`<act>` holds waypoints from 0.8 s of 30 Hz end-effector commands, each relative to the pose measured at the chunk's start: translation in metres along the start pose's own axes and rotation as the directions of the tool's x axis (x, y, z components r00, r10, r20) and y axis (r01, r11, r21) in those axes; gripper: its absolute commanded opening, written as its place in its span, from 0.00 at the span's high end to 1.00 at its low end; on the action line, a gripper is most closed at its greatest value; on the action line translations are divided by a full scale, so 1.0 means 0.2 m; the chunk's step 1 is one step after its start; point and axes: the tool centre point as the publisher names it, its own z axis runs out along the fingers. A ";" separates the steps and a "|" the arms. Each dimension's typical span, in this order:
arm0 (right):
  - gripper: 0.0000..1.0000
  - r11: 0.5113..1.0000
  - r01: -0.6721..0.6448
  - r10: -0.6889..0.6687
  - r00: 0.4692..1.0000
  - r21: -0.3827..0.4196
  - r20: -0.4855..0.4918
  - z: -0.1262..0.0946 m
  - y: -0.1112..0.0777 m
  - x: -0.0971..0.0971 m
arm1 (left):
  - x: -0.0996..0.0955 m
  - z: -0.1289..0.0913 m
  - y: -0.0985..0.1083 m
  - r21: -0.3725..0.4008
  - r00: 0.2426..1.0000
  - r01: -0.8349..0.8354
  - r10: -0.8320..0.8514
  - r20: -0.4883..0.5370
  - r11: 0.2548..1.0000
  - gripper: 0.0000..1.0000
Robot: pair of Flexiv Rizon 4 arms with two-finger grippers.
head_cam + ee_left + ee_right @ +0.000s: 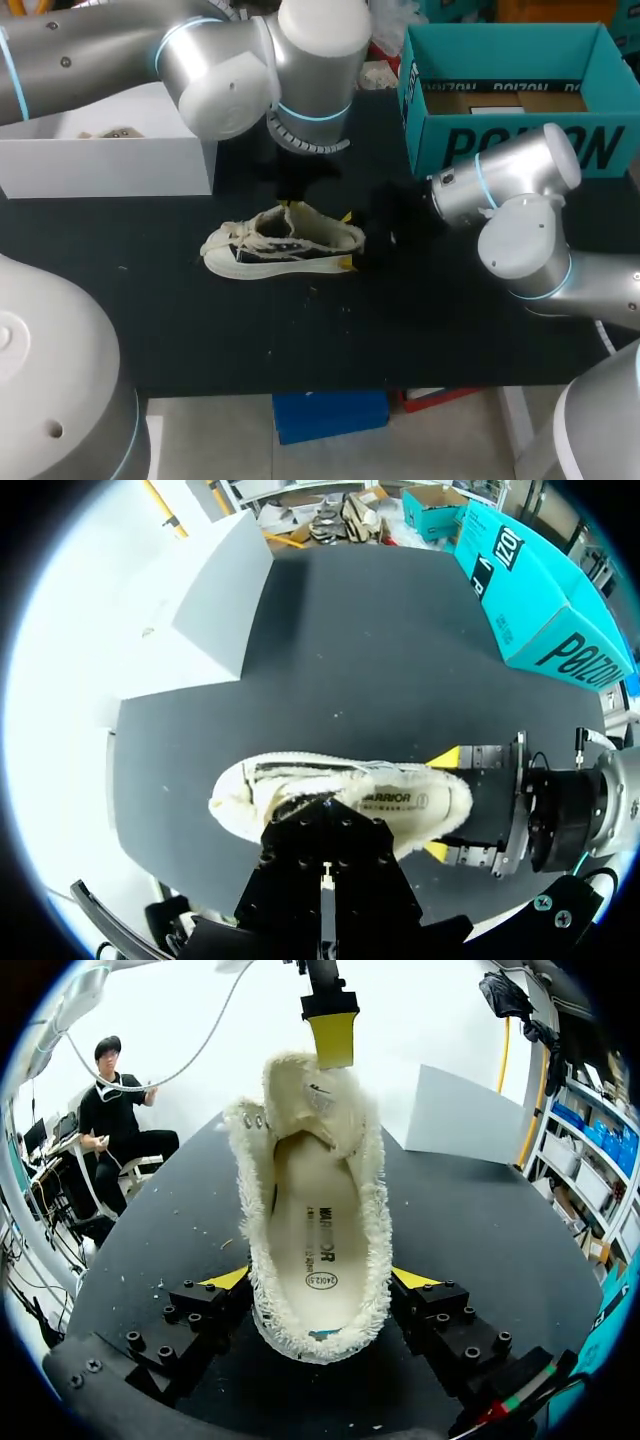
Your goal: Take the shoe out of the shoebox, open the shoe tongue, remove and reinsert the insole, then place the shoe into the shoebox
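Head view: the shoe is parked mid black surface, well apart from the teal shoebox; left wrist view: its heel is clamped by the right gripper; right wrist view: heel pinched from both sides, insole seen inside, left gripper set at the tongue; its hold can't be told.

The table had a matte black top flecked with small pale specks, and a plain white box stood at the table's far left corner.
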 end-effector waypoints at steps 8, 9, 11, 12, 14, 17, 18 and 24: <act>1.00 1.000 -0.002 0.002 1.000 0.004 0.002 0.01 -0.01 -0.01 | -0.16 -0.05 0.02 0.059 0.997 0.038 -0.033 -0.075 0.998 1.00; 1.00 1.000 -0.002 0.002 1.000 0.004 0.002 0.01 -0.01 -0.01 | -0.17 -0.05 0.02 0.067 0.996 0.046 -0.041 -0.080 0.997 1.00; 1.00 1.000 -0.002 0.002 1.000 0.004 0.002 0.01 -0.01 -0.01 | -0.19 -0.06 0.03 0.079 0.994 0.054 -0.046 -0.096 0.995 1.00; 1.00 1.000 -0.002 0.002 1.000 0.004 0.002 0.01 -0.01 -0.01 | -0.21 -0.07 0.04 0.083 0.993 0.062 -0.054 -0.103 0.995 1.00; 1.00 1.000 -0.002 0.002 1.000 0.004 0.002 0.01 -0.01 -0.01 | -0.24 -0.06 0.04 0.086 0.992 0.075 -0.066 -0.107 0.993 1.00; 1.00 1.000 -0.002 0.002 1.000 0.004 0.002 0.01 -0.01 -0.01 | -0.29 -0.03 0.03 0.087 0.990 0.096 -0.086 -0.110 0.992 1.00; 1.00 1.000 -0.002 0.002 1.000 0.004 0.002 0.01 -0.01 -0.01 | -0.31 -0.02 0.03 0.086 0.989 0.107 -0.097 -0.108 0.991 1.00; 1.00 1.000 -0.002 0.002 1.000 0.004 0.002 0.01 -0.01 -0.01 | -0.40 0.05 0.04 0.075 0.984 0.145 -0.136 -0.117 0.987 1.00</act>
